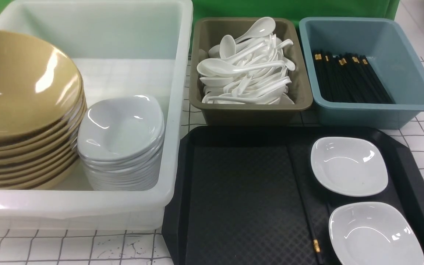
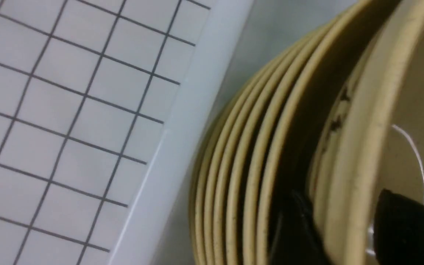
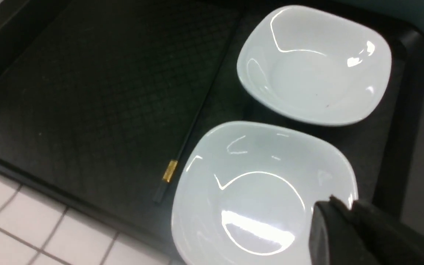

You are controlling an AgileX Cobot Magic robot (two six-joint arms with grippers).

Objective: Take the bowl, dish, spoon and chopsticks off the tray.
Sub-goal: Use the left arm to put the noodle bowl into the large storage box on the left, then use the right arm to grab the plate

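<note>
Our left jaws [image 2: 337,232] stood apart astride the bowl [image 1: 28,84] rim, atop the stack, white bin [image 1: 68,202], 9–10 o'clock | right jaws [image 3: 331,221] nearly together near lower dish [image 1: 375,235], 4 o'clock | we saw second dish [image 1: 349,166], 2 o'clock, and chopstick [image 1: 304,206] on tray [image 1: 241,206]

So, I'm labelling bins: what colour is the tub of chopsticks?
Muted blue, clearest in the front view.

White, dark-gridded surface [image 1: 105,246] carries the tray [image 1: 241,198] and three open tubs [image 1: 168,147] [image 1: 248,117] [image 1: 366,117].
</note>
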